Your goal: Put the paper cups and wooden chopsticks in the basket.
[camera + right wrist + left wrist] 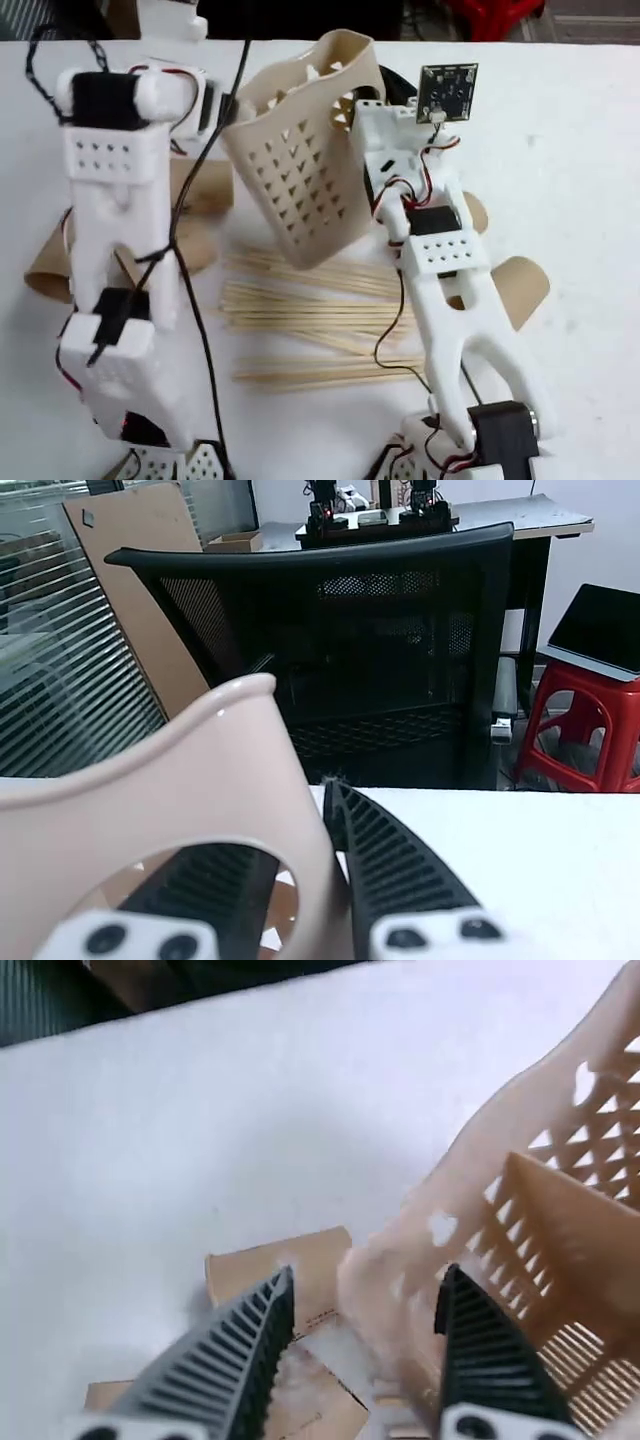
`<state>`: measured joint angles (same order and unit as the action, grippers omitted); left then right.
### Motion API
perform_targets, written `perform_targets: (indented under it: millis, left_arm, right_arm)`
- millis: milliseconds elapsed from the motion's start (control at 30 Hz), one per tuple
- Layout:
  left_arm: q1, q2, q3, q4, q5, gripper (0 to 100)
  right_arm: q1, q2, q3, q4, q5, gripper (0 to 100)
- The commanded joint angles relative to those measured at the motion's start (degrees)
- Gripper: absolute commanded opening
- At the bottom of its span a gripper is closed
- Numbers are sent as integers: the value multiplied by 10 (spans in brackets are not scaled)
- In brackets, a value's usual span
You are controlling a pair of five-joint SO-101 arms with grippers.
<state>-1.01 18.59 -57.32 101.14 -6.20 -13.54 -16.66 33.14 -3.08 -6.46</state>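
While the right tool clamps the rim of the basket, its fingers drawn in against either face of the wall, the basket stands tilted over the middle of the white counter. In the high view the basket's perforated side faces up and its mouth is turned toward 11 o'clock.

The wooden chopsticks lie in a loose pile at 6 o'clock of the basket, most of them running 9 to 3 o'clock. The basket's lower end overlaps the farthest sticks; I cannot tell whether it touches them.

Brown paper cups lie on their sides at 9 o'clock of the basket, beside the left arm. A further paper cup lies at 3 o'clock of the chopsticks, partly behind the right arm.

The left tool is spread wide and holds nothing, poised above the cups just beside the basket's wall.
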Motion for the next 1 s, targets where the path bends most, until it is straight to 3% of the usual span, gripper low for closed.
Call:
perform_targets:
  millis: [0,200,433,700,967]
  left_arm:
    - [-5,42,-4,-12,8,242]
    - [21,89,-8,-36,5,224]
    - [32,109,-7,-86,4,17]
    - [25,107,-7,-127,-33,20]
    - [-1,109,-31,-127,-40,20]
  right_arm:
    - [2,-65,-40,-12,-11,16]
    - [-5,-64,-37,-11,-11,16]
    - [-5,-63,-32,-10,-11,16]
    - [-4,-63,18,-10,-4,18]
    - [5,-64,109,-10,82,20]
